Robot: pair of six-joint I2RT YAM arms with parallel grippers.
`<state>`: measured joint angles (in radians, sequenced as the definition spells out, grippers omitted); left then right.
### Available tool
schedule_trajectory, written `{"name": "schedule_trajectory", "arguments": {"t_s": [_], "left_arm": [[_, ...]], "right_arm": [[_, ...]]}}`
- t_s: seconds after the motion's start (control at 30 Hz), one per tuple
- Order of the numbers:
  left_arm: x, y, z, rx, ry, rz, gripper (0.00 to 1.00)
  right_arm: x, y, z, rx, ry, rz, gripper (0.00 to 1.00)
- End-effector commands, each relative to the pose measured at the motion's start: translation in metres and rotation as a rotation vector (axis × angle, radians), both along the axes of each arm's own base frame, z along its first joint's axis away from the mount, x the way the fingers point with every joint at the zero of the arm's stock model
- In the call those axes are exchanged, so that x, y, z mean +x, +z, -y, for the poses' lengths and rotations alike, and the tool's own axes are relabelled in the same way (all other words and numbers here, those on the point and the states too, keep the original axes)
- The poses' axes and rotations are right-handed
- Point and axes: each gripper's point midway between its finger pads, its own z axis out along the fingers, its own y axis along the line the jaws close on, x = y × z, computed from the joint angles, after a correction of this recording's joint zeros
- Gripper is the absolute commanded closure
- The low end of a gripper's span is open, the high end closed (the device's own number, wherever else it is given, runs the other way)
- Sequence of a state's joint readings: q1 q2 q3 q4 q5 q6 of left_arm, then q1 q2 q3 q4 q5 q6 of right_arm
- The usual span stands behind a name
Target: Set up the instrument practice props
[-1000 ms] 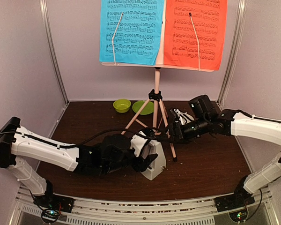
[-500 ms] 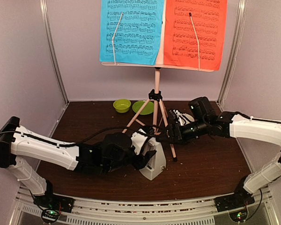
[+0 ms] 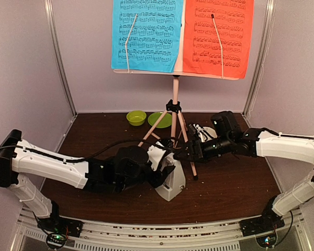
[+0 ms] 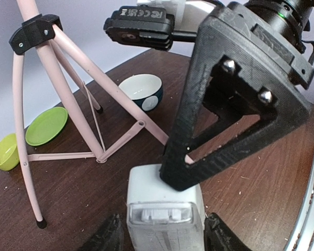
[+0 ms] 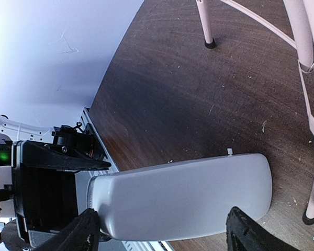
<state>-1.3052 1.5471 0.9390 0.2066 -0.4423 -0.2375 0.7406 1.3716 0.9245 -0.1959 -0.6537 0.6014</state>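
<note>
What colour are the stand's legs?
Pale pink; the legs show best in the left wrist view.

The left arm (image 3: 52, 167) and right arm (image 3: 282, 146) stretch low and inward, forearms near level. The left pincer (image 3: 165, 175) has its fingers (image 4: 109, 236) partway apart; whether it grips is unclear. The right pincer (image 3: 180, 153) points leftward, spread wide.

Lab test cell, plain walls (image 3: 21, 63), aluminium posts (image 3: 59, 57)
</note>
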Motion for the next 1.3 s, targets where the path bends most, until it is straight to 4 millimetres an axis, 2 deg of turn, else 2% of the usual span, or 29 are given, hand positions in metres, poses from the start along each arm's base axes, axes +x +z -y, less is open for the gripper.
{"name": "schedule_trajectory", "arguments": {"t_s": [0.0, 0.33, 0.63, 0.93, 1.27], "left_arm": [[0.011, 0.013, 0.006, -0.033, 0.036, -0.005, 0.46], [0.005, 0.013, 0.002, -0.054, -0.001, -0.01, 0.63], [-0.004, 0.01, -0.008, -0.048, -0.035, -0.013, 0.73], [-0.017, 0.007, -0.007, -0.042, -0.111, -0.019, 0.76], [-0.025, 0.014, -0.023, -0.078, -0.117, -0.01, 0.78]], "right_arm": [[-0.006, -0.035, 0.011, -0.103, -0.017, -0.039, 0.17], [-0.008, -0.054, 0.017, -0.159, -0.012, -0.042, 0.18], [-0.007, -0.076, 0.026, -0.232, -0.025, -0.055, 0.2], [-0.007, -0.092, 0.037, -0.295, -0.045, -0.062, 0.23], [-0.007, -0.106, 0.05, -0.349, -0.05, -0.064, 0.24]]}}
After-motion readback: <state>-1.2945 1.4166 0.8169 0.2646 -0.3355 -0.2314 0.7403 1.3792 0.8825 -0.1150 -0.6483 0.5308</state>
